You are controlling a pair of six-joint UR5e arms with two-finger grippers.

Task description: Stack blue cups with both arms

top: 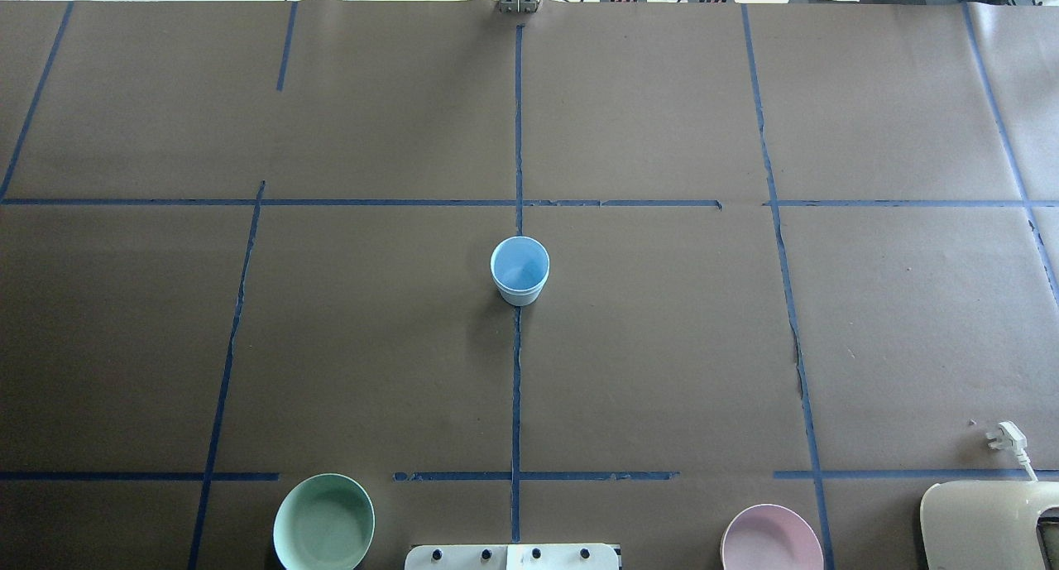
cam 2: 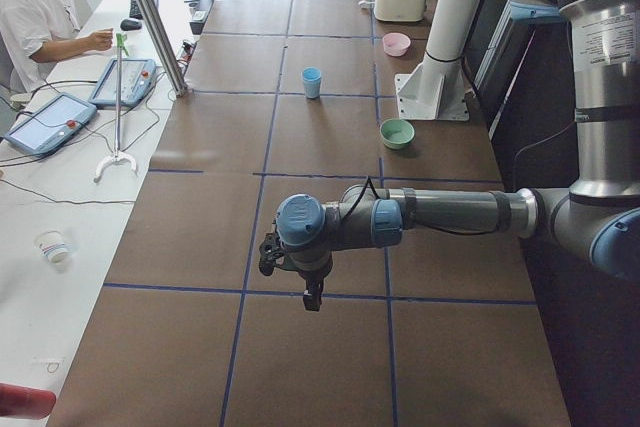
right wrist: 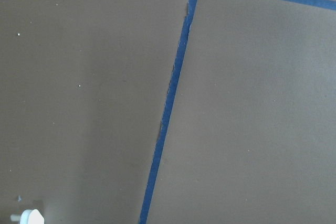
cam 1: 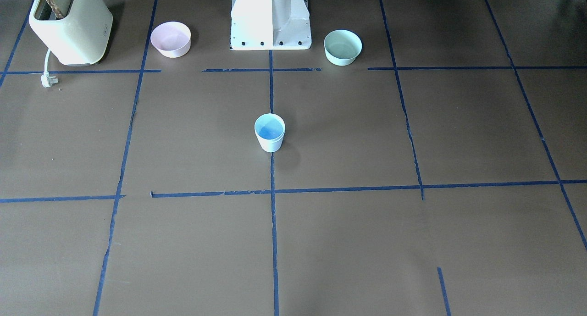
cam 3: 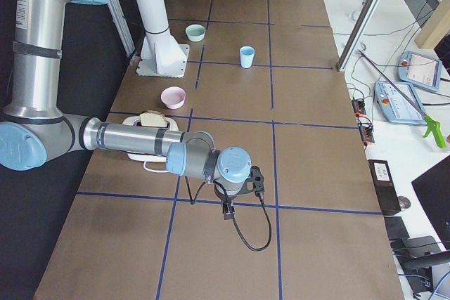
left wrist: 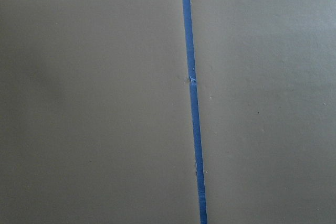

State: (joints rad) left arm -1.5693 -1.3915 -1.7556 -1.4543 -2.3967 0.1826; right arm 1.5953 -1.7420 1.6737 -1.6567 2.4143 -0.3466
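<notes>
— Which way does the cup (cam 1: 269, 132) point?
— Mouth up, base flat on the desk (cam 1: 412, 242). Its long axis runs straight up, with no lean in any view.
— And its look?
— Small, tapered, no handle. It is whitish outside and sky-blue inside (a deeper blue patch lies at the bottom). Whether a second one sits nested in it, I cannot tell.
— Where is it from the fingers?
— Between the two sets and well apart from both. The left fingers (cam 2: 313, 297) hang over one end of the desk and the right fingers (cam 3: 228, 210) over the other. Each is above brown paper and blue tape.
— Apart or together?
— I cannot tell for either. Only the side cameras catch them, small and dark.
— What else is about?
— A green bowl (cam 1: 342, 47) sits on the left fingers' side of the cup and a pink bowl (cam 1: 170, 39) on the right fingers' side. Both bowls are nearer the robot than the cup. A toaster (cam 1: 73, 27) stands below the right arm (cam 3: 133, 138).
</notes>
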